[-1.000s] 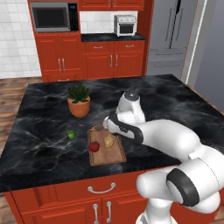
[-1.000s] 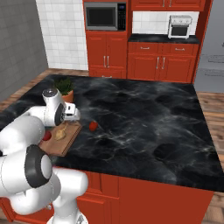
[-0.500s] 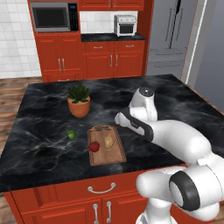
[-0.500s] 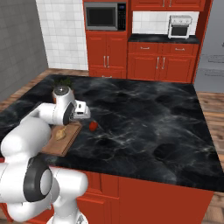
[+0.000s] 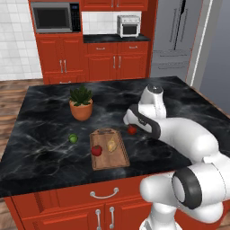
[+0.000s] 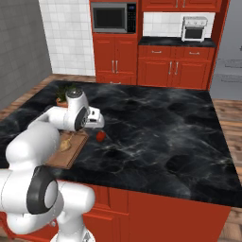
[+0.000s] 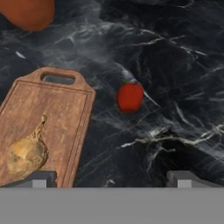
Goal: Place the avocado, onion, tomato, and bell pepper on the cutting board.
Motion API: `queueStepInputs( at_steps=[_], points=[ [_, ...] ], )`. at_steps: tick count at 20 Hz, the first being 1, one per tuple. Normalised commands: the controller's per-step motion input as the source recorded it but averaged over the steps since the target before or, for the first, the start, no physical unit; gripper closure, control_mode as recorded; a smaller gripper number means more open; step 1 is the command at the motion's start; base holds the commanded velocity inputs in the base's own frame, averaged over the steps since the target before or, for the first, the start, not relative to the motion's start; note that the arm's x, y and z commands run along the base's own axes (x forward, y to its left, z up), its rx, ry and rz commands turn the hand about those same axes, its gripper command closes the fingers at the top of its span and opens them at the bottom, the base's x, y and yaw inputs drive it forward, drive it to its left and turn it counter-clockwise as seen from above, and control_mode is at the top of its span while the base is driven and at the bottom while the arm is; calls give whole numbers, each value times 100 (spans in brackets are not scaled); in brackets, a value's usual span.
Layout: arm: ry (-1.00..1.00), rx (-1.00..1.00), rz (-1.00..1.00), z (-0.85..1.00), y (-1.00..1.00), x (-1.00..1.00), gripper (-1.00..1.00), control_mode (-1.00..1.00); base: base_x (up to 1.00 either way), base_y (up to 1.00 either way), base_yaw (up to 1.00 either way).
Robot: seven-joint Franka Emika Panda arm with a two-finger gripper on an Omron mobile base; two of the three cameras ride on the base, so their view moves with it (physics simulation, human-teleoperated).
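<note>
The pincer (image 7: pixel 111 177) hangs wide open and empty above the dark marble worktop (image 5: pixel 40 117), its two tips spread at the bottom of the hand view. Just beyond them sits a small red fruit with a green stem (image 7: pixel 130 96), lying on the bare worktop just right of the cutting board (image 7: pixel 43 127), near the board's handle end.

On the board the onion (image 7: pixel 26 153) lies with its thin stalk pointing toward the handle, and in the left base view a second red item (image 5: pixel 96 150) sits beside it, close to the board's left edge. Which red one is the tomato and which the pepper is too small to tell. The avocado (image 5: pixel 72 138) waits on the worktop to the left of the board, apart from it, with the potted plant (image 5: pixel 81 103) farther back.

So two of the four look done, and the red fruit off the right edge looks like the pick in hand. To do it well: centre the tips over the fruit so it sits squarely between them, come straight down, and close across its widest part, not on the stem. It is round and may roll if one tip touches first. Lift clear of the board's edge, then set it on open wood away from the onion.
</note>
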Motion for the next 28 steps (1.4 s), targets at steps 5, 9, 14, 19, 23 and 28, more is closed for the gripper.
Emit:
queueStepInputs(
  at_steps=[5, 9, 14, 19, 23, 28],
  points=[
    [5, 0, 0, 0, -2, 26, -100, -100, 0, 0, 0],
    [3, 0, 0, 0, 0, 23, -100, -100, 0, 0, 0],
    [5, 0, 0, -8, 0, 26, -100, -100, 0, 0, 0],
    [8, 0, 0, -15, -2, 31, -100, -100, 0, 0, 0],
    [8, -2, 0, -17, -4, 28, -100, -100, 0, 0, 0],
    [7, -1, 0, -17, -8, 22, -100, -100, 0, 0, 0]
  ],
)
